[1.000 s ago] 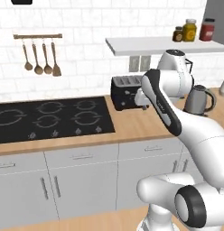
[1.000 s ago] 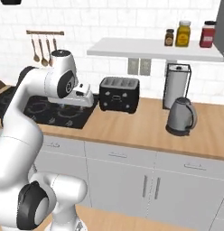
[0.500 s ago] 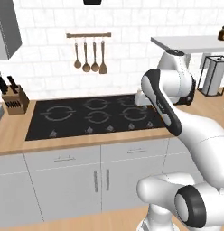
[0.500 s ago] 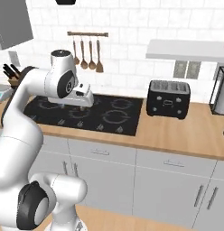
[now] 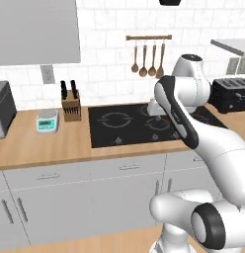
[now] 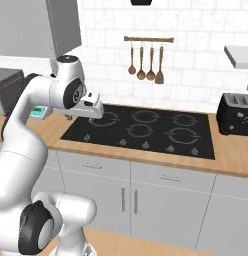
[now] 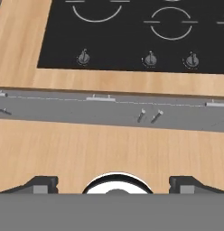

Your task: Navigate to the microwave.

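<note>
white arm folded high, elbow bent, fingers (image 7: 46,184) spread wide apart, pointing down.

Left base view: camera behind arm, on its left, facing forward and down at counter (image 5: 70,146); arm rises lower right. Right base view: camera behind arm, on its right, same facing; arm rises lower left.

Shared by both: black cooktop (image 5: 144,123) (image 6: 146,127) ahead of gripper, utensil rail (image 5: 148,37) (image 6: 148,39) on tiled wall beyond it, toaster (image 5: 232,94) (image 6: 236,114) off to right.

Hand view: camera on hand, looking steeply down, near; fingertips (image 7: 41,182) at bottom edge, cooktop (image 7: 132,36) knobs and counter front (image 7: 109,81) beyond them.
</note>
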